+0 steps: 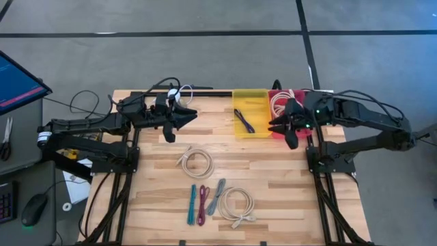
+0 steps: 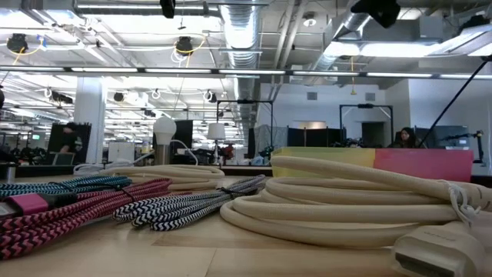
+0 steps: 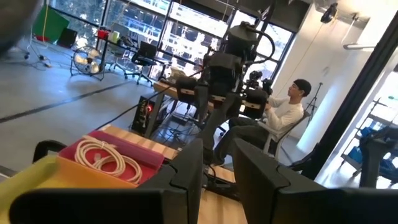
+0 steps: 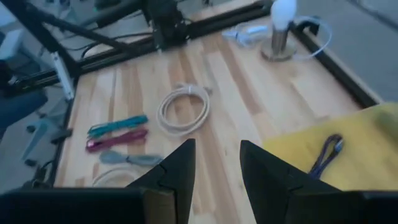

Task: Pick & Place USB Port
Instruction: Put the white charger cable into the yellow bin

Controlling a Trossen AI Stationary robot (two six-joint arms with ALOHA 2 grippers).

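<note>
Several USB cables lie on the wooden table: a white coil (image 1: 198, 162), a teal bundle (image 1: 192, 203), a magenta one (image 1: 203, 205), a grey one (image 1: 217, 197) and a second white coil (image 1: 235, 203). A yellow bin (image 1: 256, 102) at the far edge holds a dark cable (image 1: 244, 119). The pink bin (image 1: 295, 94) beside it holds a white cable (image 1: 278, 104). My left gripper (image 1: 193, 115) hovers left of the yellow bin, open and empty (image 3: 217, 149). My right gripper (image 1: 273, 126) hangs over the bins' near edge, open and empty (image 4: 217, 149).
A white bulb on a small stand (image 4: 281, 25) with a thin cord sits at the table's far edge behind my left gripper. A person (image 3: 283, 115) sits beyond the table's right side. A monitor (image 1: 17, 82) and mouse (image 1: 33, 208) lie off the left edge.
</note>
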